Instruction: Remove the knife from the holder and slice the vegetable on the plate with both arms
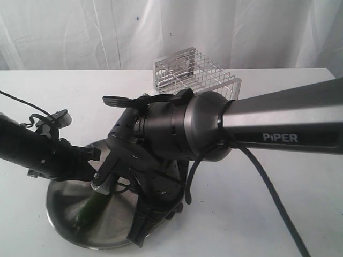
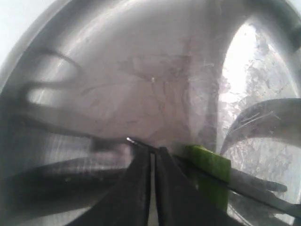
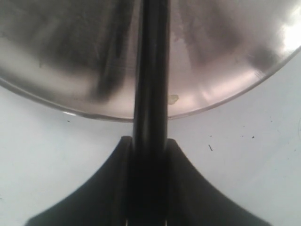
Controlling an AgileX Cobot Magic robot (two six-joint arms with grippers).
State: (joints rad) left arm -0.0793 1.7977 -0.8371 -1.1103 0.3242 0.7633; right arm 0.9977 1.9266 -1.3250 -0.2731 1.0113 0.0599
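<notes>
the right gripper (image 3: 150,141) is clamped on the knife (image 3: 150,70), its two black fingers pressed against either side of the dark handle. the handle runs out from the jaws over the rim of the plate (image 3: 61,94). in the exterior view the right arm (image 1: 289,120) — the bulky grey-black one lettered "piper" — reaches in from the right and bends down over the plate's near edge, hiding much of it. the left arm (image 1: 27,150) comes in from the left. the left gripper (image 2: 151,157) hangs low over the plate with its jaws drawn almost together, only a thin slit between them; whether the tips pinch anything cannot be told. the vegetable (image 2: 211,167) lies on the plate just beside those fingers, a bright green stretch of it showing, and the knife's thin dark blade crosses it. the holder (image 1: 195,75) stands on the white table (image 1: 230,225) behind the arms, well apart from the plate.
</notes>
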